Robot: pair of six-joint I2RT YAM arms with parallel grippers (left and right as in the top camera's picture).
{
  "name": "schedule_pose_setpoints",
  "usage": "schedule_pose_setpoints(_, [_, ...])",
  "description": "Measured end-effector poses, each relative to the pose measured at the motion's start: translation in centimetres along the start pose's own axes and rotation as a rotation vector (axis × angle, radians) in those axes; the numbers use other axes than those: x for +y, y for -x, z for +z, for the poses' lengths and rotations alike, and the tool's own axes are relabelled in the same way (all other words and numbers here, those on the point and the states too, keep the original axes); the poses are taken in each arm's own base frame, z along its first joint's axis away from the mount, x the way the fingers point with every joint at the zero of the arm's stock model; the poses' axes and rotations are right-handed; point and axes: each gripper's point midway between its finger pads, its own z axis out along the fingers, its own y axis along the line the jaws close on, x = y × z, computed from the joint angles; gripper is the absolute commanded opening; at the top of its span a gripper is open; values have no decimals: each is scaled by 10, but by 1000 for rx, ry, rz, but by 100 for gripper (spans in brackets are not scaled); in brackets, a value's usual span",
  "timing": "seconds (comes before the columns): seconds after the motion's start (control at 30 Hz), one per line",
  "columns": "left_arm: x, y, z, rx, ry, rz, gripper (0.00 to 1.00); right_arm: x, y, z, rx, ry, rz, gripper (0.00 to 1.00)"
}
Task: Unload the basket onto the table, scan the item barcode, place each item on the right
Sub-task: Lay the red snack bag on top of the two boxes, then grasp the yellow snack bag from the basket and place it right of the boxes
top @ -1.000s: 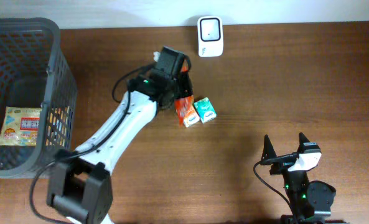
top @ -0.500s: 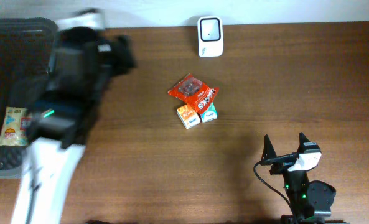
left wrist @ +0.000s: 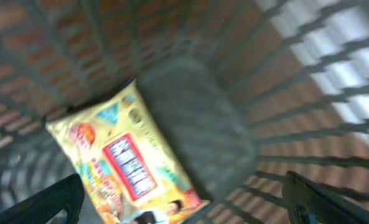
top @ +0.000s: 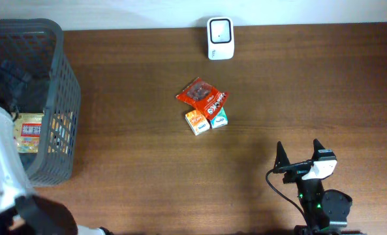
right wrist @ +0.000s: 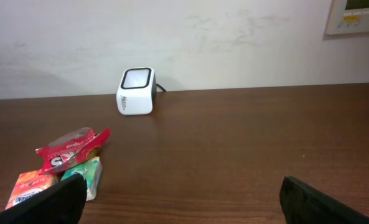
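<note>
The left gripper [left wrist: 183,199] hung spread wide over the yellow packet [left wrist: 125,165] in the basket [left wrist: 196,118] beneath it; the right gripper [right wrist: 181,200], jaws apart, faced the scanner [right wrist: 136,91] ahead-left.

Left hand [left wrist: 181,202] above basket [top: 66,98] floor: mesh walls hem it sideways, yellow packet [left wrist: 125,162] lies below. Tabletop [top: 310,85] open right of the red packet [top: 203,96] and cartons [top: 197,121]; scanner [top: 220,29] stands at far edge.

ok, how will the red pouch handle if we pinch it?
Red pouch looks like crinkled film, so it is probably floppy and light. Its glossy surface may slip in a grip. It seems to touch the cartons, so a push would likely shift them too.
</note>
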Motion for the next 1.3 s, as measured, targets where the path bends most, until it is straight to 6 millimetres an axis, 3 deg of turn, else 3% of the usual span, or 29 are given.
schedule_pose_setpoints(0.1, [31,-31,48,169,107,-35,99,0,0,0,0,0,0,99])
schedule_pose_setpoints(0.27, [59,-69,99,336,205,-54,99,0,0,0,0,0,0,99])
schedule_pose_setpoints(0.4, [63,-97,128,445,208,-62,99,0,0,0,0,0,0,99])
schedule_pose_setpoints(0.53, [64,-113,142,499,212,-65,98,0,0,0,0,0,0,99])
schedule_pose_setpoints(0.57, [65,-115,145,504,214,-64,90,0,0,0,0,0,0,99])
schedule_pose_setpoints(0.6, [65,-116,147,510,212,-66,74,0,0,0,0,0,0,99])
schedule_pose_setpoints(0.67, [63,-115,151,510,210,-68,34,0,0,0,0,0,0,99])
schedule_pose_setpoints(0.73, [62,-113,151,506,208,-70,8,0,0,0,0,0,0,99])
schedule_pose_setpoints(0.77, [62,-111,151,501,207,-70,1,0,0,0,0,0,0,99])
schedule_pose_setpoints(1.0, [58,-107,133,587,229,-74,0,0,0,0,0,0,0,99])
schedule_pose_setpoints(1.07, [48,-90,119,586,210,-76,0,0,0,0,0,0,0,99])
schedule_pose_setpoints(1.1, [35,-67,109,540,165,-79,0,0,0,0,0,0,0,99])
schedule_pose_setpoints(1.2, [0,-15,63,430,11,-82,0,0,0,0,0,0,1,99])
schedule_pose_setpoints(1.3, [-43,36,-24,259,-217,-75,0,0,0,0,0,0,1,99])
